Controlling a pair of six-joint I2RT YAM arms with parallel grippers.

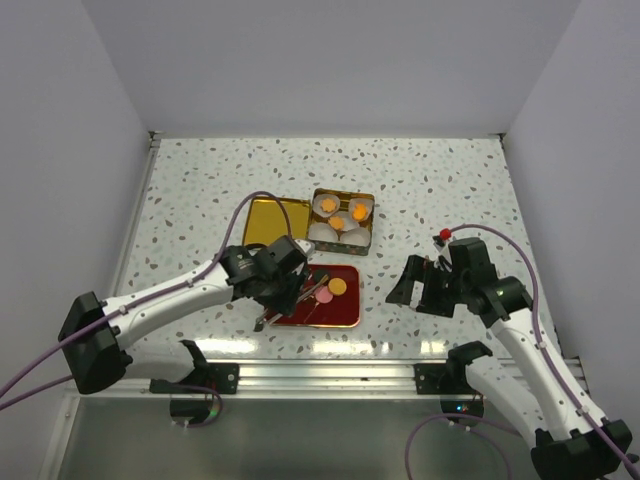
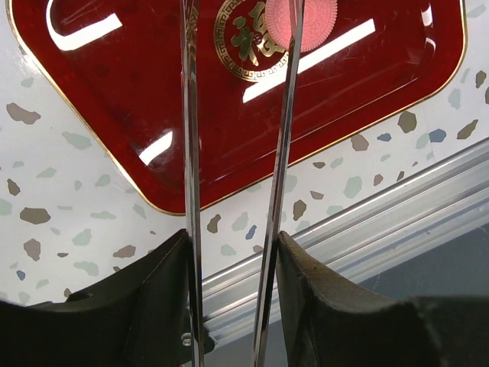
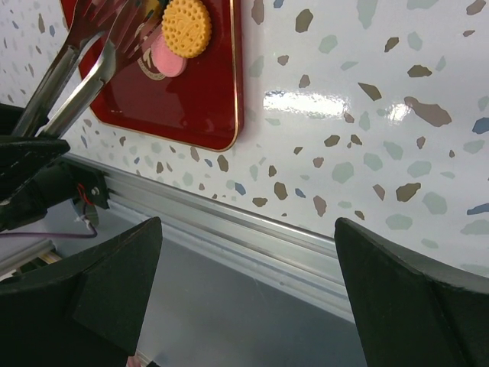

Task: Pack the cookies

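My left gripper (image 1: 275, 288) is shut on a pair of metal tongs (image 1: 292, 303); in the left wrist view the black fingers (image 2: 157, 287) press the two blades (image 2: 189, 153) from outside. The blades stand apart and reach over the red tray (image 1: 335, 314). A pink cookie (image 2: 315, 23) lies on the tray at the tong tips, with the right blade crossing its edge. An orange cookie (image 3: 186, 27) rests beside the pink cookie (image 3: 166, 61), partly overlapping it. My right gripper (image 3: 248, 225) hangs open and empty right of the tray, over the table's near edge.
Behind the tray stands a gold tin (image 1: 370, 232) with white paper cups, three of them holding orange cookies (image 1: 340, 226). Its yellow lid (image 1: 270, 222) lies to the left. An aluminium rail (image 1: 320, 372) runs along the near table edge.
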